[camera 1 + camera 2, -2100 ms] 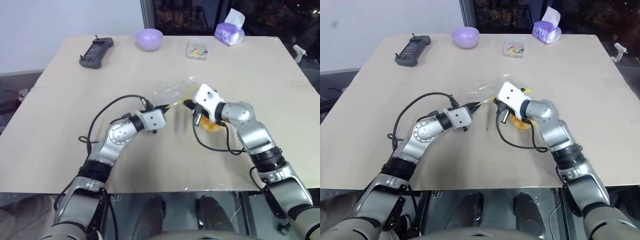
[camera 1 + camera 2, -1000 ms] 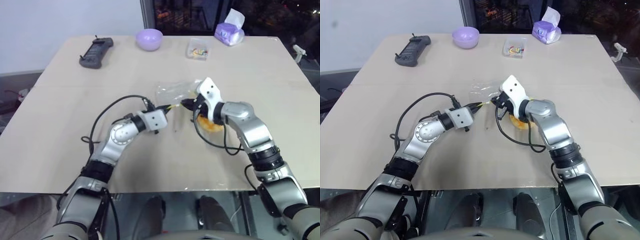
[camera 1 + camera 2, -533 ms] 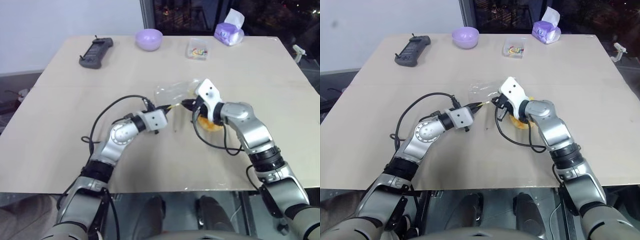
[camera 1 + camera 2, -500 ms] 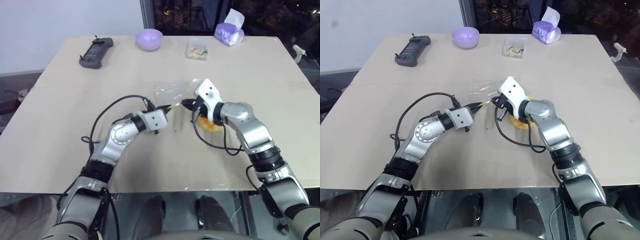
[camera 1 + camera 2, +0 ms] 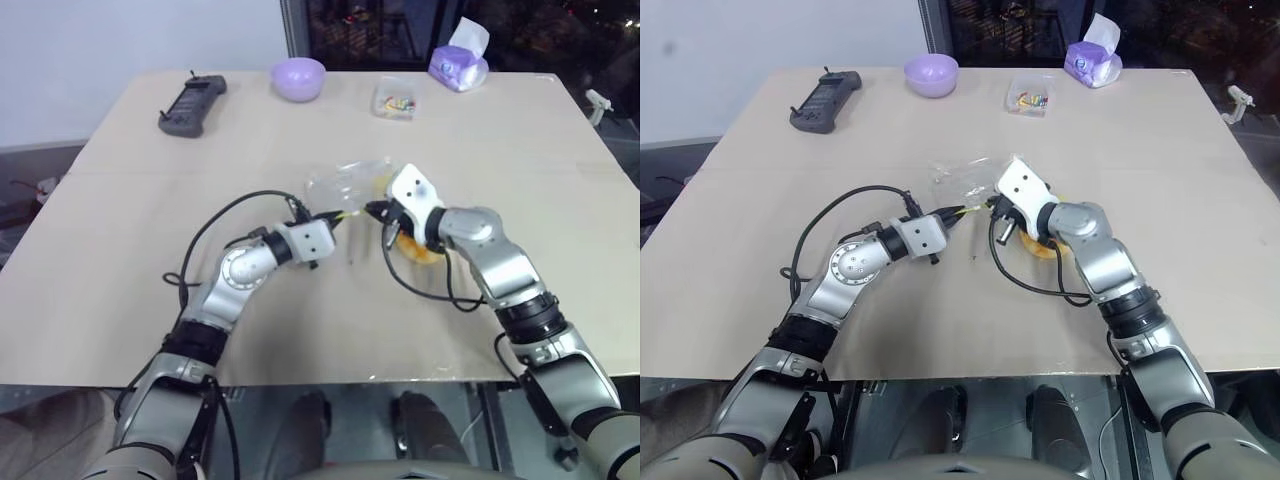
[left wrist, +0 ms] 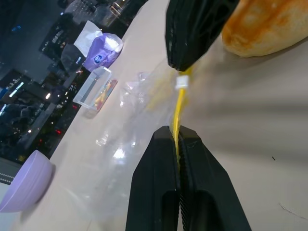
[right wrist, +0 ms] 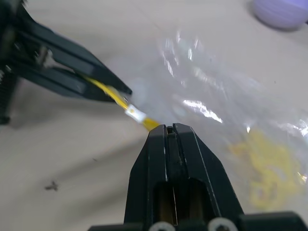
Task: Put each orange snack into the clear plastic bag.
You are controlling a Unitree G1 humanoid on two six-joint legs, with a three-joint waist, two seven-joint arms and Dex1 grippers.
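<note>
Clear plastic bag [image 5: 345, 183] lies mid-worktop [image 5: 120, 260], its yellow seal strip [image 6: 178, 113] stretched between both tools; orange snack [image 5: 420, 247] sits just right of it, near side, under the right arm, not bagged yet. Left tool [image 6: 176, 136] is clenched on one end of the strip, right tool [image 7: 169, 129] clenched just past the white slider. Risk: thin strip slips from either pinch or pulls skewed, so the mouth stays shut, and the right arm could nudge the snack.
</note>
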